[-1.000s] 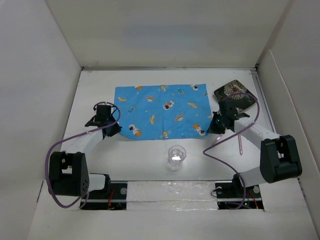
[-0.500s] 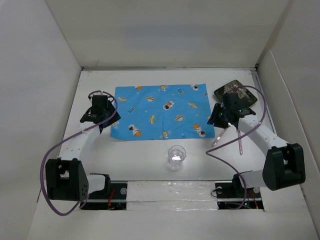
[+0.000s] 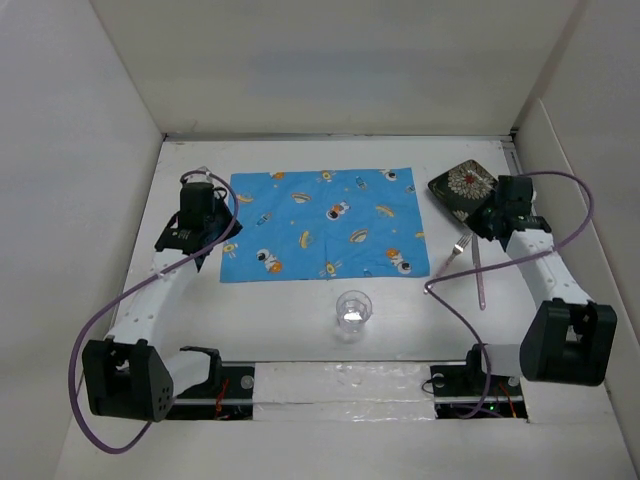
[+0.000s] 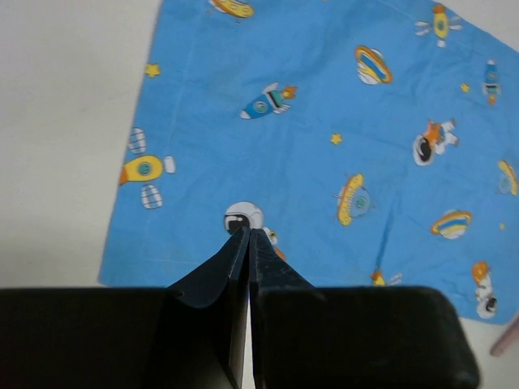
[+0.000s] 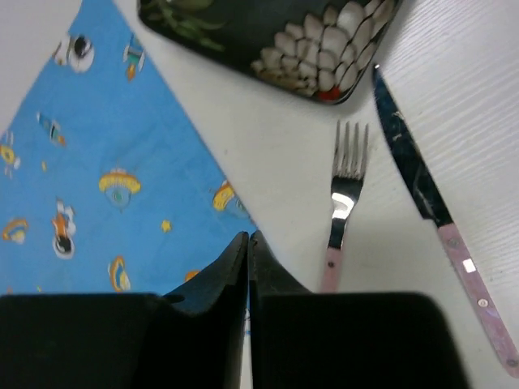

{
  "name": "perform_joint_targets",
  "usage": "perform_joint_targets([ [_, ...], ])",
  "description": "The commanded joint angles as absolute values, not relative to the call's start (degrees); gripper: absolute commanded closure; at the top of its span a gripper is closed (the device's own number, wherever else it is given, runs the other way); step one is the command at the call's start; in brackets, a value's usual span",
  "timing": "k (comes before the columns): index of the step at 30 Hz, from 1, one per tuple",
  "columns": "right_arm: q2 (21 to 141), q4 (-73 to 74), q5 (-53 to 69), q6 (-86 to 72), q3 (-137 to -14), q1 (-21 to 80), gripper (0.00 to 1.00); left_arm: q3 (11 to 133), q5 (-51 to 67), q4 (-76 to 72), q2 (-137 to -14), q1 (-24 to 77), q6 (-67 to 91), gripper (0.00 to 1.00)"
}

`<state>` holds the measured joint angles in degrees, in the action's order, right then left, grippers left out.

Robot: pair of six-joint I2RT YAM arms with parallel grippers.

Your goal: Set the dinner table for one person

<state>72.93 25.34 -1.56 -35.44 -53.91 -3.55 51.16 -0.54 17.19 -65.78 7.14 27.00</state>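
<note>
Two end effectors (image 4: 248, 235) (image 5: 248, 237) near mat (image 3: 320, 225) edges

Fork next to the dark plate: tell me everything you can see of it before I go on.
The fork has shiny metal tines and neck and a pale pink handle. It lies flat on the white table, its tines pointing at the dark floral plate but short of it. It sits between the blue mat corner and the knife, touching neither. In the right wrist view the handle's end is hidden behind the shut right gripper. Nothing grips it.
</note>
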Motion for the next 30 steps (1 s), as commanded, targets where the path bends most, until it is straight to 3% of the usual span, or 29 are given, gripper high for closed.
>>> perform_joint_targets([
  [1, 78.1, 16.4, -0.9, -41.4, -57.0, -9.9, 0.87, 51.7, 7.8, 13.2, -65.2, 7.4, 27.1, 1.00],
  [6, 88.6, 12.9, 4.4, -46.0, -63.1, -18.4, 0.57, 49.4, 10.4, 12.2, -64.6, 7.4, 27.0, 1.00],
  [7, 91.8, 12.4, 4.7, -46.2, -64.0, -19.4, 0.52, 49.1, 10.5, 12.4, -64.5, 7.4, 26.5, 0.95],
  [8, 93.2, 12.5, 4.8, -46.4, -64.9, -21.0, 0.50, 49.0, 10.5, 13.1, -64.5, 7.4, 26.1, 0.83],
  [10, 96.7, 13.4, 4.9, -45.4, -68.3, -21.5, 0.46, 48.2, 11.0, 13.3, -64.2, 7.4, 25.8, 0.76],
  [16, 108.2, 18.4, 6.3, -43.8, -75.8, -23.6, 0.46, 46.1, 12.1, 12.2, -63.5, 7.4, 25.7, 0.71],
  [30, 116.4, 24.5, 9.1, -46.7, -82.9, -23.6, 0.52, 47.5, 10.8, 10.8, -65.6, 7.4, 26.3, 0.72],
])
